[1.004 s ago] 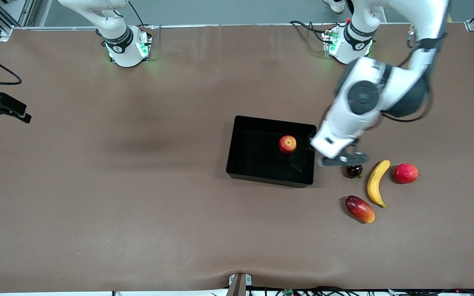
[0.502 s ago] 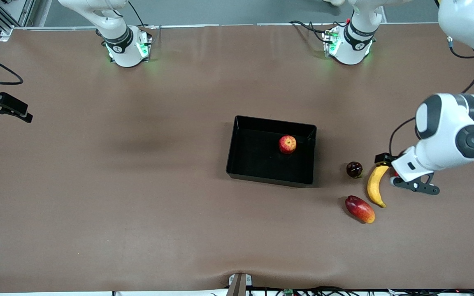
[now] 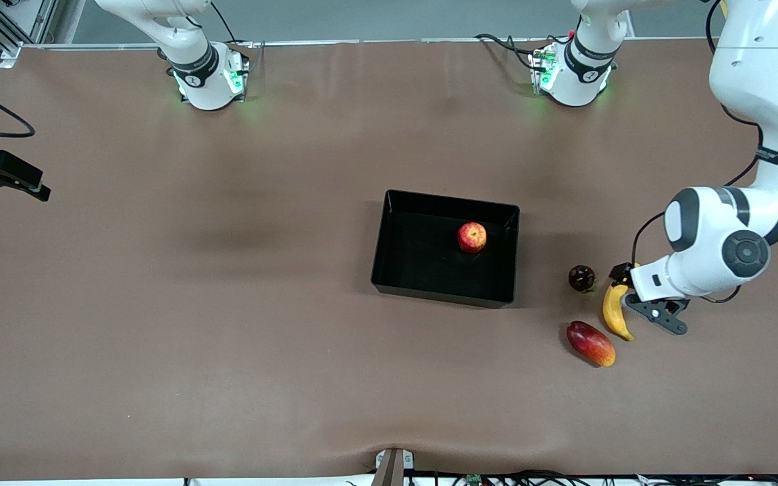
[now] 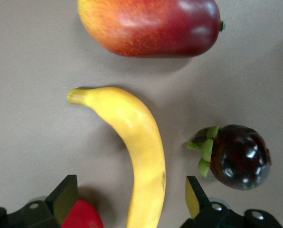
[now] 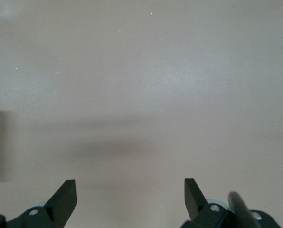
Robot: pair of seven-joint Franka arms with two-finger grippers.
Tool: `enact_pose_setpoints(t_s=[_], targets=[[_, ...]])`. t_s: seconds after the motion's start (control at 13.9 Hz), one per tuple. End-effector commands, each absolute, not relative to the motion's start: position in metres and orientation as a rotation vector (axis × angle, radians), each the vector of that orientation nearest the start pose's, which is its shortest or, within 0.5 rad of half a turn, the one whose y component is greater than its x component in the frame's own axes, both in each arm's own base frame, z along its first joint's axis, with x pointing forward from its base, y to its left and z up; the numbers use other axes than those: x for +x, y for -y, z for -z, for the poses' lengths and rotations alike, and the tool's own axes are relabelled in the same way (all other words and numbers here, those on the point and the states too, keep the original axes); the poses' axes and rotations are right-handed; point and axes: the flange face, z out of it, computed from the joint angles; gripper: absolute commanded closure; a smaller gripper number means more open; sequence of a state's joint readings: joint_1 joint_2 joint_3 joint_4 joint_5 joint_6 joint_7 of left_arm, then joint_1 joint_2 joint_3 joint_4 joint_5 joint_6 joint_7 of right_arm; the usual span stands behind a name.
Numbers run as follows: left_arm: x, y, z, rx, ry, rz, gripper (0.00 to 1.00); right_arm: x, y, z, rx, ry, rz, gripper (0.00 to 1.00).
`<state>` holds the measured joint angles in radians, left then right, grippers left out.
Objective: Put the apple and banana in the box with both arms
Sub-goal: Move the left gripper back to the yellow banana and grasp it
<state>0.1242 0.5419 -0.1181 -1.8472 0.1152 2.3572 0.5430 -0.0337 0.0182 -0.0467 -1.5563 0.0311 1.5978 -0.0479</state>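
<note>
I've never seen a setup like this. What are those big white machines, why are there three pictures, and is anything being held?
They are two robot arms bolted to a brown table, each ending in a two-finger gripper. The wide picture looks down from a camera facing them; the other two come from cameras on the arms' wrists.

An apple lies in the black box. Toward the left arm's end of the table lie a banana, a red-and-yellow mango and a small dark fruit.

The left gripper is over the banana, fingers open at either side, holding nothing. The right gripper waits open over bare table. Nothing is held.
</note>
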Motion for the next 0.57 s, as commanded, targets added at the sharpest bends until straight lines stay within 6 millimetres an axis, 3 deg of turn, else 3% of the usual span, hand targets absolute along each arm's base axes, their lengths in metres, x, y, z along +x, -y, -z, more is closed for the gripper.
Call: enact_pose_setpoints(t_s=[0.0, 0.07, 0.14, 0.36, 0.5], targets=[[0.631, -0.008, -0.210, -2.970, -0.974, -0.050, 0.00, 0.564, 0.041, -0.629, -3.133, -0.038, 0.039, 0.00], [0.630, -0.010, -0.205, -2.970, -0.982, -0.060, 0.03, 0.564, 0.039, -0.629, -3.133, -0.034, 0.039, 0.00], [0.628, -0.010, -0.200, -2.969, -0.988, -0.061, 0.16, 0.564, 0.038, -0.629, -3.132, -0.031, 0.039, 0.00], [0.624, -0.008, -0.193, -2.975, -0.982, -0.064, 0.60, 0.564, 0.039, -0.628, -3.133, -0.034, 0.035, 0.00], [0.623, -0.009, -0.196, -2.973, -0.983, -0.068, 0.95, 0.564, 0.039, -0.628, -3.133, -0.034, 0.035, 0.00]])
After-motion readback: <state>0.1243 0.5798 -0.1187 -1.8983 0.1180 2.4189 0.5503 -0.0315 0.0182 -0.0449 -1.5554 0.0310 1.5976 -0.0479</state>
